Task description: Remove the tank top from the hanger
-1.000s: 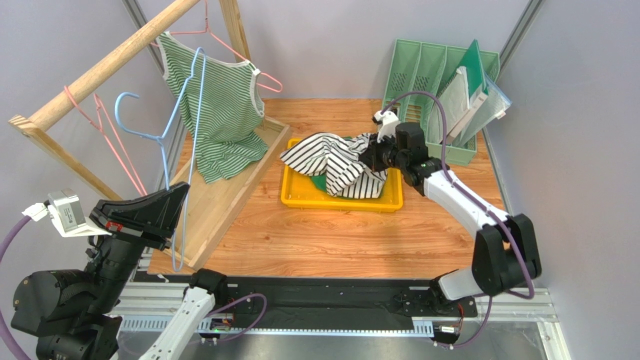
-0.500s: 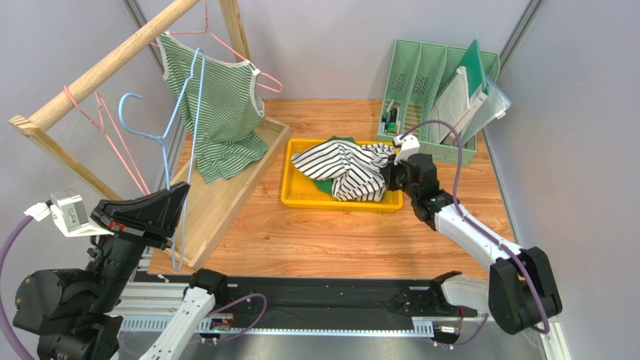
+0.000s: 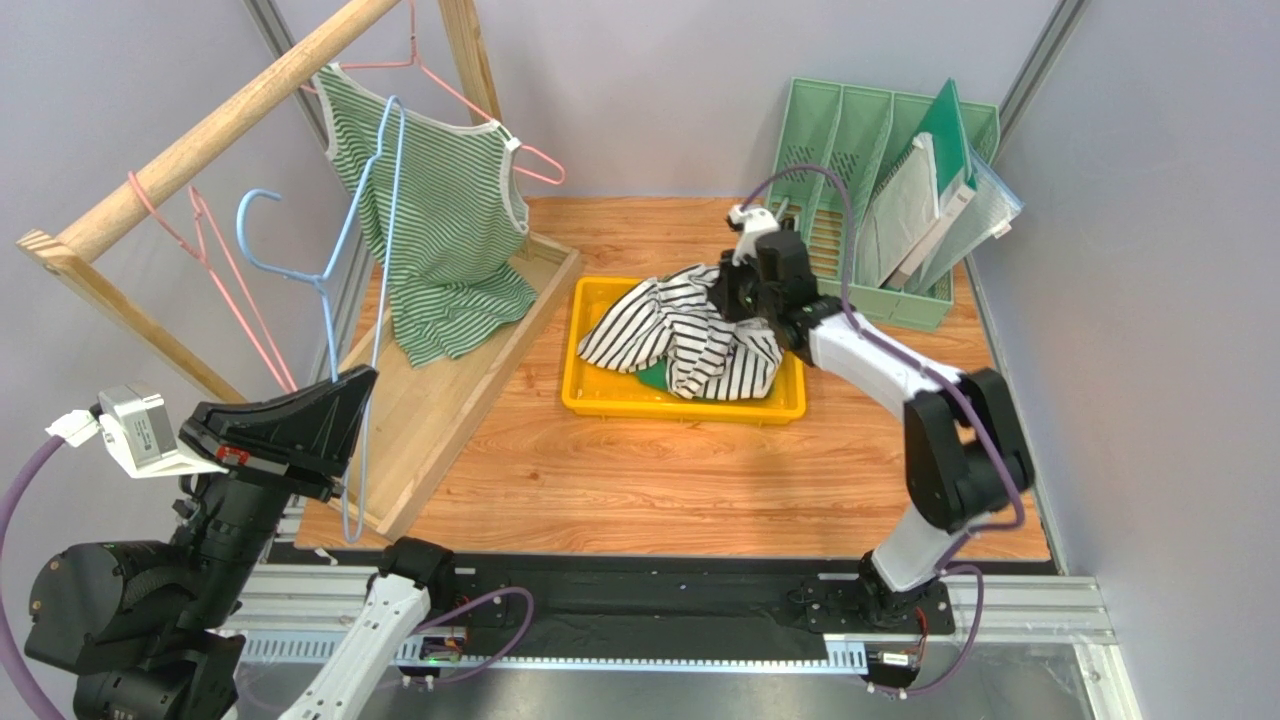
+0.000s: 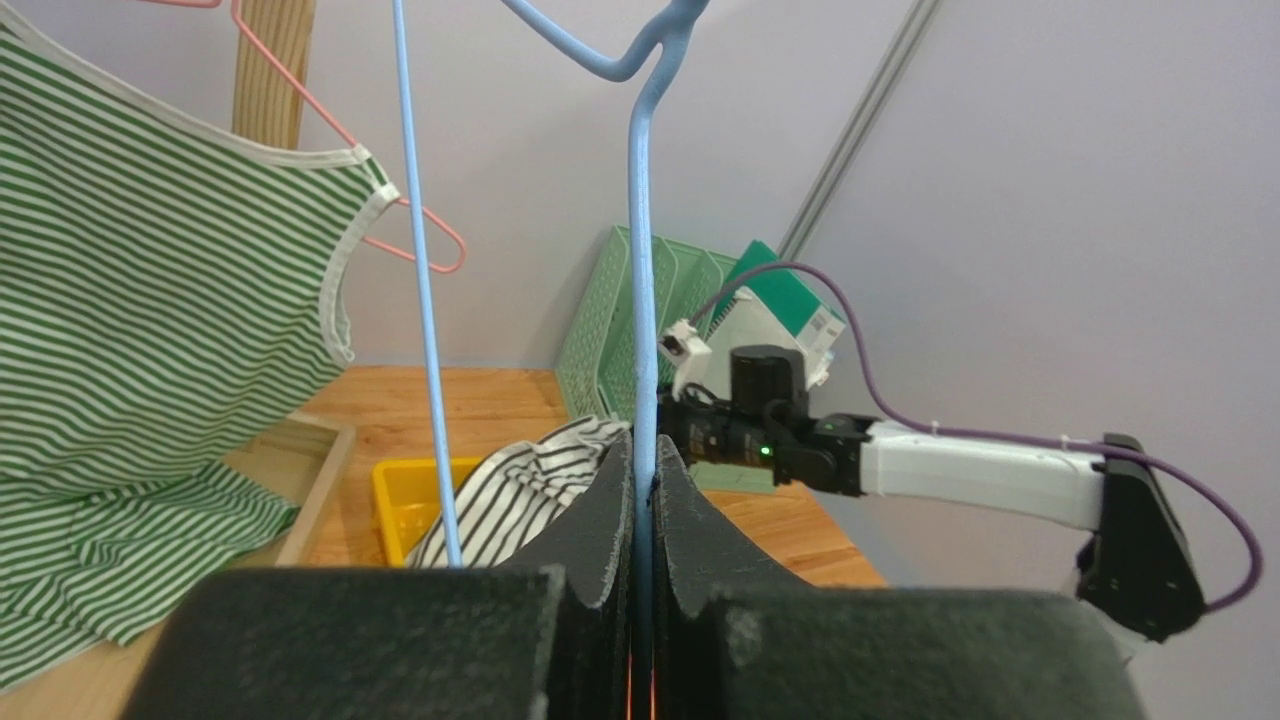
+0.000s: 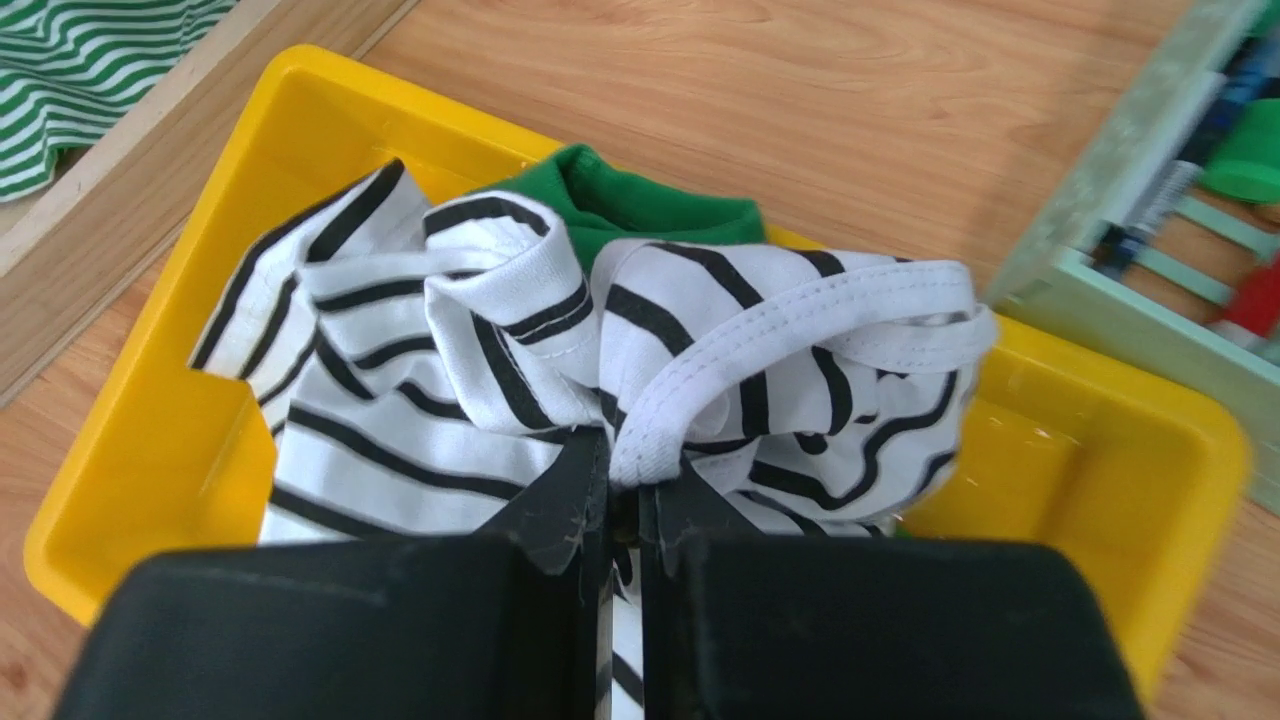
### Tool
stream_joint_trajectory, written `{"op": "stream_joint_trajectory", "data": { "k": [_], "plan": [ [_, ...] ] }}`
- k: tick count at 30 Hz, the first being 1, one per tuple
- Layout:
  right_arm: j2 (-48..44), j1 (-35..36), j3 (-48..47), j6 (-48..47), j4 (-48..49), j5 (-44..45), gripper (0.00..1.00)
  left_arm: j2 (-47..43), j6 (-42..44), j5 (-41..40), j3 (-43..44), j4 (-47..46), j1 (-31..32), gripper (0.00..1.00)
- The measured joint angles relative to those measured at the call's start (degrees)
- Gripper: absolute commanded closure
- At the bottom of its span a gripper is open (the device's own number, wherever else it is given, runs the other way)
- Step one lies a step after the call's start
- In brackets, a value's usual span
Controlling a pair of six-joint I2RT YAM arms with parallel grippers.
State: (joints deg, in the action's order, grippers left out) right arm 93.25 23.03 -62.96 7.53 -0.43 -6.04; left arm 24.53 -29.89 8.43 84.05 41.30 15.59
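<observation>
The black-and-white striped tank top [image 3: 679, 338] lies bunched in the yellow bin [image 3: 684, 407] near the middle of the wooden table [image 3: 661, 488], off any hanger. It lies on top of a plain green garment [image 5: 631, 210], of which only an edge shows. The right gripper [image 5: 624, 510] is pinched shut on the top's white-bound hem, near the middle of the bin's length.

The left gripper [image 4: 643, 503] is clamped on the wire of the blue hanger [image 4: 643, 300], which is bare and held upright at the table's left edge, in front of the wooden rack [image 3: 196, 143].

On the rack's rail hangs a green-and-white striped tank top [image 3: 443, 210] on a pink hanger [image 3: 534, 162], its lower hem lying on the rack's base board [image 3: 451, 393]. Lower down the rail hangs more bare pink hanger wire [image 3: 226, 278]; whether it is one hanger or two I cannot tell. Behind the bin stands a green file organizer [image 3: 842, 143] with folders in its right slots.

That makes two tank tops, one blue hanger, one bin and one organizer.
</observation>
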Motion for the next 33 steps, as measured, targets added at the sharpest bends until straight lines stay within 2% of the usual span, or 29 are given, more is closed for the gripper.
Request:
{"op": "stream_joint_trajectory", "data": {
  "k": [4,9,12,13,16,19,21,22,24,29,33],
  "plan": [
    [9.07,4.42,-8.74,3.10,-5.99,1.90,0.93,0.00,-0.02,0.00,0.00,0.31,0.00,1.00],
    [11.65,7.76,-6.23,7.17,-8.81,3.76,0.88,0.00,-0.09,0.07,0.00,0.87,0.00,1.00],
    [11.02,8.02,-4.63,8.72,-10.25,6.23,0.67,0.00,-0.22,0.04,0.00,0.96,0.00,1.00],
    [10.62,7.96,-4.66,9.09,-10.88,6.99,0.52,0.00,-0.24,0.04,0.00,0.96,0.02,1.00],
    [8.92,7.91,-6.40,9.29,-16.15,9.73,0.34,0.00,-0.44,-0.15,0.00,0.96,0.00,1.00],
    [6.91,7.91,-9.66,9.33,-21.75,11.85,0.26,0.00,-0.83,-0.96,-0.02,0.92,0.00,1.00],
    [4.68,7.91,-11.28,9.46,-24.87,12.68,0.24,0.00,-0.96,-1.53,-0.24,0.90,0.00,1.00],
    [3.08,7.91,-11.87,9.44,-26.40,13.07,0.20,0.00,-1.07,-1.95,-0.39,0.90,0.00,1.00],
    [-1.27,7.93,-12.70,9.49,-29.22,13.64,0.17,0.00,-1.31,-2.80,-0.81,0.92,0.00,1.00],
    [-11.45,9.01,-13.73,9.14,-32.81,15.67,0.15,-0.31,-3.61,-6.71,-2.45,0.87,0.00,1.00],
    [-16.33,13.11,-14.05,8.81,-33.77,17.70,0.14,-0.85,-7.72,-10.78,-4.50,0.83,0.00,1.00]
  ]
}}
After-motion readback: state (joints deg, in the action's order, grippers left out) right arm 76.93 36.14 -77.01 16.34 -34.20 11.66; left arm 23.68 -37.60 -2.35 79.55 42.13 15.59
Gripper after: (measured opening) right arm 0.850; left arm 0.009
